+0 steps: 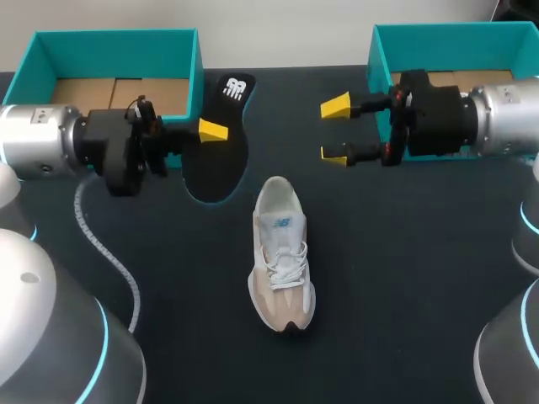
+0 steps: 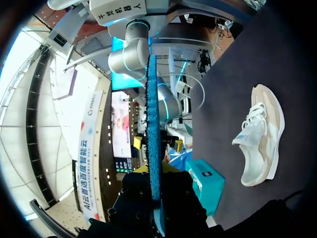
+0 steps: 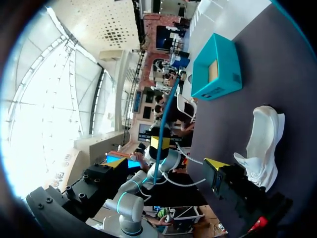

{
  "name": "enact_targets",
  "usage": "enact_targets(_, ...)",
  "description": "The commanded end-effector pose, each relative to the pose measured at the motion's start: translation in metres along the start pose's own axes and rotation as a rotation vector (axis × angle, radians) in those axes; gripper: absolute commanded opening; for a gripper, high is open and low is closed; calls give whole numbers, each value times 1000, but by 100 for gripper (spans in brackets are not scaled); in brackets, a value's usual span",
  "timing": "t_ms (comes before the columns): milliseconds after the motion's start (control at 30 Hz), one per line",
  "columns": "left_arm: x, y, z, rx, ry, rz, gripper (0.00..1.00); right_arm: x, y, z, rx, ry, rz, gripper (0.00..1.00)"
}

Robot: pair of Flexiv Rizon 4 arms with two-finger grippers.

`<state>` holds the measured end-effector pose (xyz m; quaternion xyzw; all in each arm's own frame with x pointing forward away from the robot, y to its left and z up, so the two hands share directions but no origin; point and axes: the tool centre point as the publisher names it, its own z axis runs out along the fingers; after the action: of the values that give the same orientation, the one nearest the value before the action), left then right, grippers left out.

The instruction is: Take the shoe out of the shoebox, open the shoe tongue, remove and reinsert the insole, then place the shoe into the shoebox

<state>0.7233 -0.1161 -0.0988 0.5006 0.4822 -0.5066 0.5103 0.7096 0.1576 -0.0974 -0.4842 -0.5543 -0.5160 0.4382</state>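
so the left gripper is clamped on the insole near the heel of the shoe, and the right gripper is spread wide, empty. I'd steady the shoe with it, then slide the insole in toe-first.

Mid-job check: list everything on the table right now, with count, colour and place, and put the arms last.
shoe: 1, white and beige, lying on the middle of the table, toe toward the robot, outside both boxes.
insole: 1, black with a white logo, out of the shoe, between the left box and the shoe.
left box: 1, teal with a brown cardboard floor, far left of the table.
right box: 1, teal with a brown cardboard floor, far right of the table.
table: 1, dark.
left gripper: 1, yellow tips, shut on the insole.
right gripper: 1, yellow tips, open and empty, just beside the right box.
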Motion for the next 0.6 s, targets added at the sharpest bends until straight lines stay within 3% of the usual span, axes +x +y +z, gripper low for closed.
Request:
enact_targets(33,0,-2,0,-5,0,2,0,0,0,3,-2,-2,0,100)
enact_targets(367,0,-2,0,-5,0,2,0,0,0,3,-2,-2,0,100)
enact_targets(600,-9,-21,-14,-16,70,-475,0,0,0,3,-2,-2,0,100)
